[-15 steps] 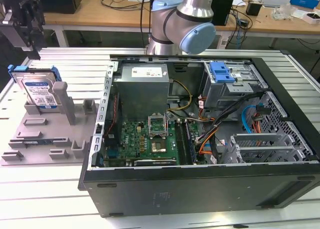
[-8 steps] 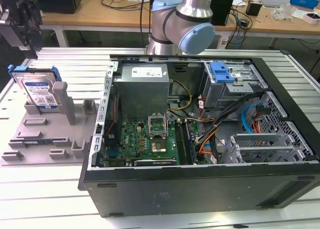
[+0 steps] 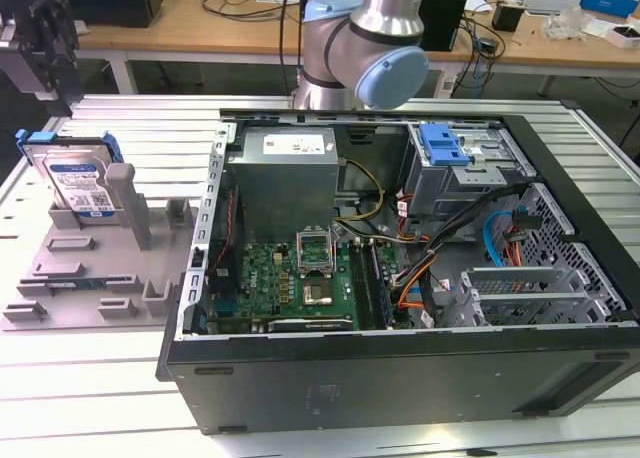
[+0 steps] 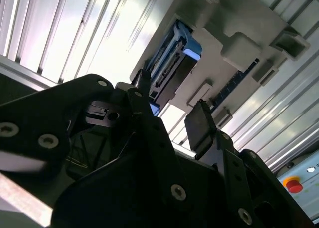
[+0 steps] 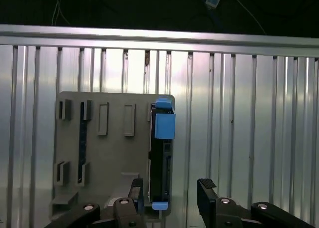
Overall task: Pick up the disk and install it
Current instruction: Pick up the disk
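While the two black fingers (image 5: 135, 190) are spread wide and clamp nothing, the gripper (image 5: 171, 188) hangs above the disk (image 5: 160, 163) without touching it. In both wrist views the fingers straddle the line of the disk's edge, one on either side.

Exterior view, places relative to the open black computer case (image 3: 400, 378):
- Well off the case's side, toward the exterior view's left: the disk (image 3: 75, 178), a flat rectangular silver hard drive with a white-and-blue label in a bright blue plastic bracket. It stands on edge in a slot of the grey plastic fixture plate (image 3: 60, 268), not installed.
- A grey upright post (image 3: 122, 198) of that plate is just beside the disk, on the case side.
- Plate and case both sit on the ribbed aluminium counter (image 3: 150, 128).
- Inside the case, nearest the plate: grey metal power-supply box (image 3: 285, 173), with the green motherboard (image 3: 290, 278) in front of it.
- Behind the case: silver-and-blue robot arm joint (image 3: 385, 63).
- Inside the case, toward the exterior view's right: grey metal drive cage (image 3: 480, 183) with a small blue plastic latch tab (image 3: 443, 143) on top.

In the second wrist view the disk (image 4: 169, 73) shows connector end on, and the gripper (image 4: 172, 108) is clear of it.
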Available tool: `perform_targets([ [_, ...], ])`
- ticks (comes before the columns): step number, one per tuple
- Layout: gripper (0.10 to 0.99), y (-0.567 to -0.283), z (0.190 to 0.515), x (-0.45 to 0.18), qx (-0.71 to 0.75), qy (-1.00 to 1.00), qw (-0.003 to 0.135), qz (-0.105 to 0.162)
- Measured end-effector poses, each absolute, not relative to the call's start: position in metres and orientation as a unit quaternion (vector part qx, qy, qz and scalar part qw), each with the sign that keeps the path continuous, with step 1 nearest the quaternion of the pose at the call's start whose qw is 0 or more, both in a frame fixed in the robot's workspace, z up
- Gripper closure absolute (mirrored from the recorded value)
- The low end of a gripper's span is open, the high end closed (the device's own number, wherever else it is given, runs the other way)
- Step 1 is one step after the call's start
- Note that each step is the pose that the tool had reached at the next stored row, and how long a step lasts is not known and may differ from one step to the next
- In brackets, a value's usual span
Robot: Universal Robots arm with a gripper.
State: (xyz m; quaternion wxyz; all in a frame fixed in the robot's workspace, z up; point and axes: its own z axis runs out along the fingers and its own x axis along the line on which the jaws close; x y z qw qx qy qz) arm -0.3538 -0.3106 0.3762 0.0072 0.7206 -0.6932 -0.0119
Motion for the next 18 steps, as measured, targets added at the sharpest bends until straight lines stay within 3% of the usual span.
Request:
perform_targets([
  [18, 0.529, -0.311, 0.359, -0.387, 0.722, -0.692, 0.007, -0.011],
])
